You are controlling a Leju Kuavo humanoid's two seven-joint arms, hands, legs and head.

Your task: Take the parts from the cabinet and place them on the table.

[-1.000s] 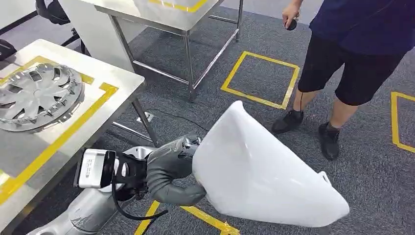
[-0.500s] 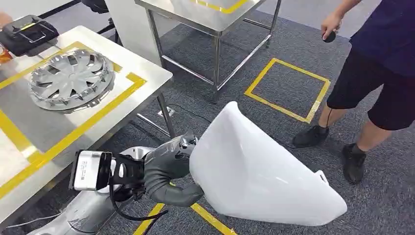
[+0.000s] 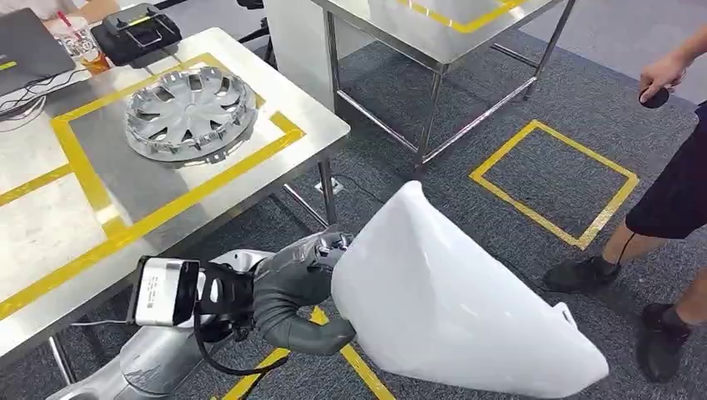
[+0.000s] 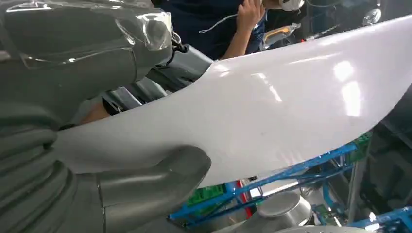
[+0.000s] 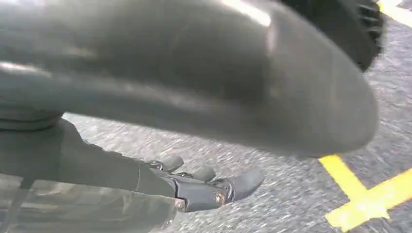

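While its left hand (image 3: 304, 287) clamps the near edge of a large white panel (image 3: 450, 304), thumb curled under and fingers over the top, the robot carries the part above grey carpet at the centre of the head view, just right of the table (image 3: 50, 242). The step in hand looks like the carry from cabinet to table; the placing is not yet done. The right hand (image 5: 204, 187) hangs over the floor with its fingers stretched out and apart, holding nothing.

The next move likely calls for swinging the panel left and lifting it over the table edge, then lowering it onto a bare stretch inside the yellow tape (image 3: 179, 200). A silver hubcap (image 3: 190, 112) already lies on the far part of the table, with a laptop (image 3: 29, 50), a drink cup (image 3: 79, 37) and a black case (image 3: 137, 32) beyond it. A second steel table (image 3: 433, 29) stands farther off, and a person (image 3: 671, 183) waits at far right, well apart.
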